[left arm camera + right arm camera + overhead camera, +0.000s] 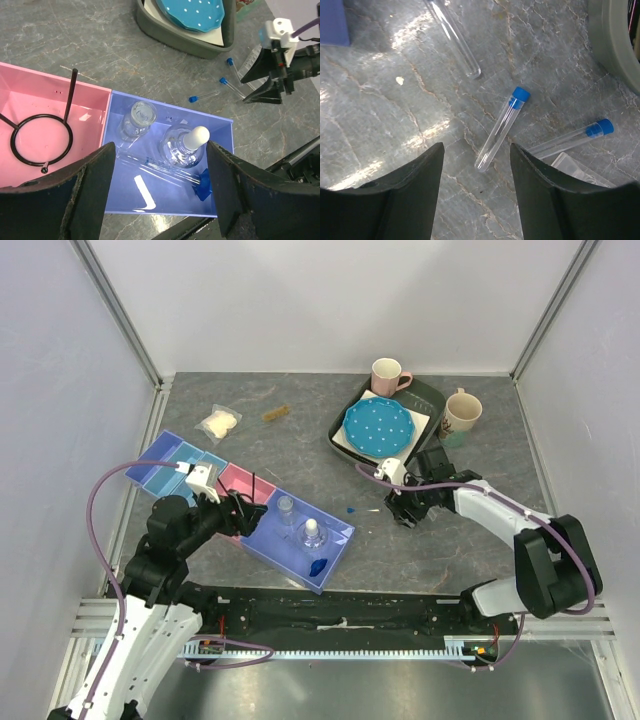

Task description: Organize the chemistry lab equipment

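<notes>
On the grey marbled table [300,445], the left gripper [160,146] hangs with fingers spread wide and empty over a lavender plastic bin [120,197]. That bin holds a white-stoppered clear glass bottle [182,147], a second clear bottle [137,117] and a clear graduated cylinder with a blue hexagonal base [204,184], while the adjoining pink bin [30,95] holds the black wire ring with three legs [70,97]. The right gripper [476,150] hovers with its fingers apart either side of a clear blue-capped tube [501,131] lying on the table, gripping nothing.
</notes>
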